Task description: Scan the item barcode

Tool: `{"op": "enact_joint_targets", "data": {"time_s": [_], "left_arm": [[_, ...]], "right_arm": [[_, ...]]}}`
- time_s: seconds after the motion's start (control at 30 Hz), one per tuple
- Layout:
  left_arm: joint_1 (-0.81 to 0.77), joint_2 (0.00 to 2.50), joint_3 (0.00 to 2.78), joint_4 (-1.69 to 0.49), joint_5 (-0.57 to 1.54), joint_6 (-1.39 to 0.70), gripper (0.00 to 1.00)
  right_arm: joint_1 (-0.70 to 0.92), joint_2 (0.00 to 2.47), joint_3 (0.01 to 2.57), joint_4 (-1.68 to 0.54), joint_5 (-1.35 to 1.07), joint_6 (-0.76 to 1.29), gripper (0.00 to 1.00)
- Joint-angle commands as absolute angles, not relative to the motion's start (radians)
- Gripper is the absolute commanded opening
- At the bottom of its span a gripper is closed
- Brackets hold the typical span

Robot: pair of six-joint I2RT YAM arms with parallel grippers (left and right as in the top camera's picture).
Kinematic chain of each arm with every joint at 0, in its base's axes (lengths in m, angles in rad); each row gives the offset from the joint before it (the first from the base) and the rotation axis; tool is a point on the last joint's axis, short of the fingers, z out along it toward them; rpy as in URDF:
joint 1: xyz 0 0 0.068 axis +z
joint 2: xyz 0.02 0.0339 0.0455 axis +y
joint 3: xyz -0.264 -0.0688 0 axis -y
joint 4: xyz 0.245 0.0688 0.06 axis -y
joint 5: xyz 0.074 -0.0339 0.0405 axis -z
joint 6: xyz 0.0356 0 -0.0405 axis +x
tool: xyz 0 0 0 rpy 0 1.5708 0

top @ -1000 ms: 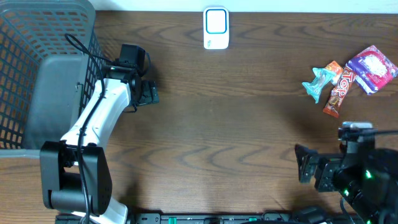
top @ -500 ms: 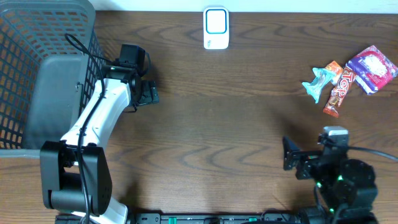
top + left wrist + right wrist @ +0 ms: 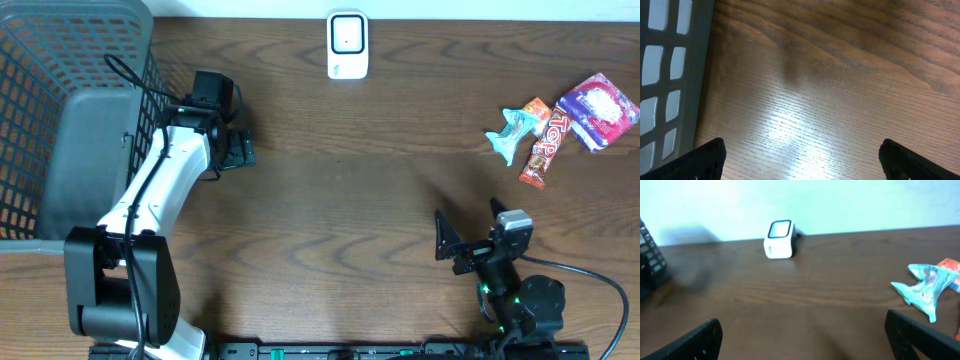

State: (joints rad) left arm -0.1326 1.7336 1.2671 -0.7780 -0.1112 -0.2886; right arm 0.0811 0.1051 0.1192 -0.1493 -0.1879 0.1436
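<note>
Closest to the front edge of the table (image 3: 340,200), the right tool (image 3: 468,225) hovers well above the dark brown wood, whose grain runs in long wavy lines. Its black jaws are spread wide and between them there is nothing, only bare wood. The tool points toward the far edge.

Further back on the left side, the left tool (image 3: 236,150) sits at the end of a white, smooth arm, just beside the grey plastic basket (image 3: 60,60) with its grid of square holes. Its jaws also stand wide apart, with nothing between them, and the wood under it shines from the light.

On the right side, well apart from the right tool and further back, four items lie close together: a teal packet (image 3: 512,130) in glossy foil with a shape like a fish, a long red bar (image 3: 545,148) with white letters, close to it, a small orange packet, and a purple packet (image 3: 597,108) with a crinkled surface. No tool touches them.

At the far edge, near the pale wall, stands the scanner (image 3: 347,45), a small white box with rounded corners and a dark-framed window.
</note>
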Motion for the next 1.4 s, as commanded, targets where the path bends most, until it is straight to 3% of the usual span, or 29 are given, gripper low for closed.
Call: {"op": "enact_joint_targets", "data": {"time_s": [0.0,0.43,0.77,1.37], "left_arm": [[-0.130,1.732,1.267,-0.780,-0.121,-0.294,0.98],[-0.130,1.732,1.267,-0.780,-0.120,-0.294,0.98],[-0.130,1.732,1.267,-0.780,-0.121,-0.294,0.98],[-0.130,1.732,1.267,-0.780,-0.121,-0.294,0.98]], "right_arm": [[0.073,0.072,0.086,-0.137,-0.181,0.114,0.99],[0.080,0.005,0.005,-0.065,-0.119,0.113,0.99],[0.080,0.005,0.005,-0.070,-0.112,-0.017,0.99],[0.080,0.005,0.006,-0.067,-0.114,0.014,0.99]]}}
